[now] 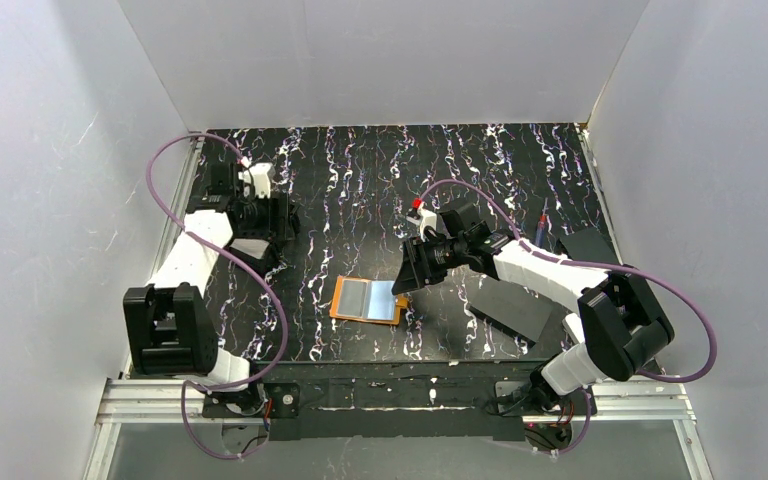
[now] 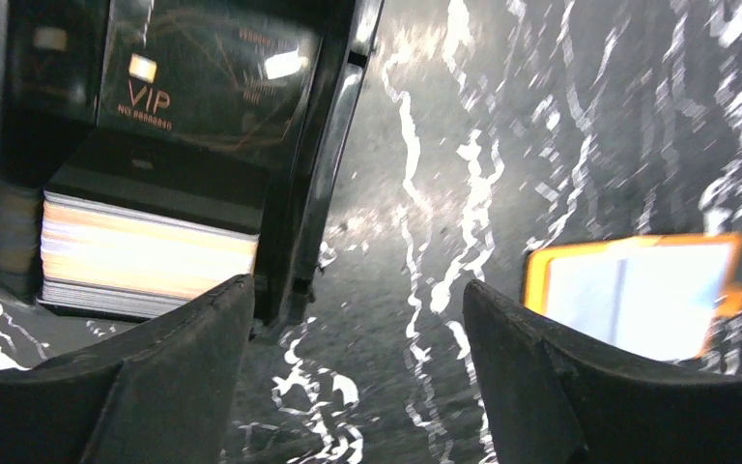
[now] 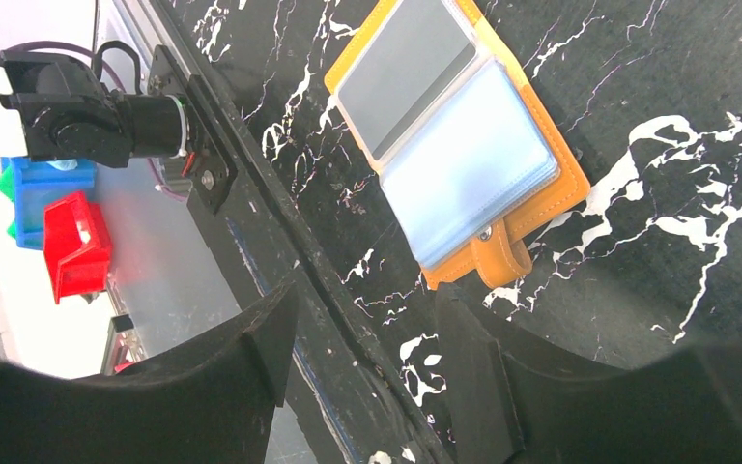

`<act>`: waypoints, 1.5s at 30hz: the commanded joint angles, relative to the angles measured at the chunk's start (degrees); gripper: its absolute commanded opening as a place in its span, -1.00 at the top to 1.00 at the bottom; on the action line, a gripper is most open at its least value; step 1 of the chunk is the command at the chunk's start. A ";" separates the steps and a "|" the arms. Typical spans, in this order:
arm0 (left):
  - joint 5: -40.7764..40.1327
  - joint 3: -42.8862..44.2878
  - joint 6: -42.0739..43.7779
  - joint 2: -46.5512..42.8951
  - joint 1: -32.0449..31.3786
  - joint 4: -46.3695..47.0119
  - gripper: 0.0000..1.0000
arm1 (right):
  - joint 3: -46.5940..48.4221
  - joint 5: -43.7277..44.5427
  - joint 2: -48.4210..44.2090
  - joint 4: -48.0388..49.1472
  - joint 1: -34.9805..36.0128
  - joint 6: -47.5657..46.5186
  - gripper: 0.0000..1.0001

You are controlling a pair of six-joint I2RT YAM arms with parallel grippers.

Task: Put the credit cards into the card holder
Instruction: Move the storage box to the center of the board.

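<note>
the card holder lies open and flat on the counter, near the front edge and about midway between the two arms. its clear sleeves face up, its long axis runs left to right, and its snap tab is at the right end. the right pincer is much the nearer. it hangs just beside that tab end, tilted down at the holder, with its jaws wide apart and nothing between them. the stack of cards sits in a black rack well apart at the counter's left. the left pincer hovers above the rack's right side, jaws spread and empty, with the holder off to its right. the next move probably falls to the left arm, which must take a card from the stack and carry it rightward to the sleeves.
</note>
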 commanded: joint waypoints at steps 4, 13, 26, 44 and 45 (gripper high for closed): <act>-0.86 8.76 -17.81 3.73 -3.25 -1.74 -0.71 | 0.30 0.00 -2.35 1.11 -0.14 0.35 -0.26; -5.21 18.16 -19.94 15.77 -7.22 -4.22 -0.68 | 0.07 1.05 -3.54 -0.08 -0.12 0.34 -0.26; -1.33 18.26 -15.40 17.62 -11.63 -4.23 -0.59 | 0.15 1.17 -3.35 -0.19 -0.12 0.48 -0.25; -14.07 14.77 -18.57 4.25 -13.30 -13.38 -0.68 | -0.03 0.98 -2.73 0.00 -0.12 0.58 -0.26; -16.42 15.43 -20.44 3.73 -13.30 -14.35 -0.68 | -0.03 0.96 -2.69 0.01 -0.16 0.53 -0.25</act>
